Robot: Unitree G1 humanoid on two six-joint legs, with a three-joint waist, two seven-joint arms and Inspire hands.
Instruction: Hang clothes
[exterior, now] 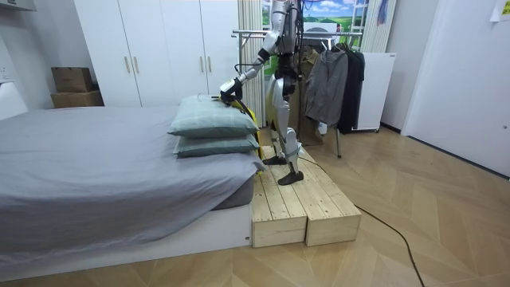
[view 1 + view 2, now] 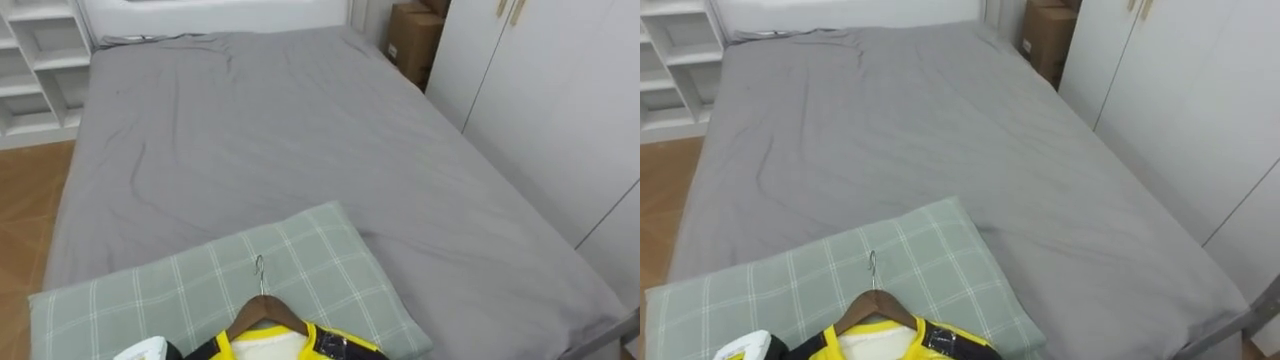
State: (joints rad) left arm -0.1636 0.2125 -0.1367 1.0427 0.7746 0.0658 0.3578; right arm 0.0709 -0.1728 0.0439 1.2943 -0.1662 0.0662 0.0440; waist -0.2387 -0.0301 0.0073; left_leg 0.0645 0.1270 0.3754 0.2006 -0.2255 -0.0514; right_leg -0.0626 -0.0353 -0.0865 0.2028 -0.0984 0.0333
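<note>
A wooden hanger [image 2: 263, 312] with a metal hook lies on the green checked pillow [image 2: 200, 285] at the near end of the bed. A yellow and black garment [image 2: 300, 346] hangs on it, cut off by the view's lower edge. My left hand [image 2: 141, 350] shows as a white patch just left of the garment. In the room view I stand on a wooden platform [image 1: 303, 199] beside the bed's foot, one arm stretched out with the hand [image 1: 229, 86] over the yellow garment [image 1: 239, 102] on the stacked pillows [image 1: 211, 119].
The grey bed [image 2: 300, 150] stretches away ahead. White wardrobe doors [image 2: 540, 90] and a cardboard box [image 2: 412, 40] stand on its right, white shelves [image 2: 40, 60] at the far left. A clothes rack [image 1: 255, 33] with dark garments [image 1: 331, 80] stands behind me.
</note>
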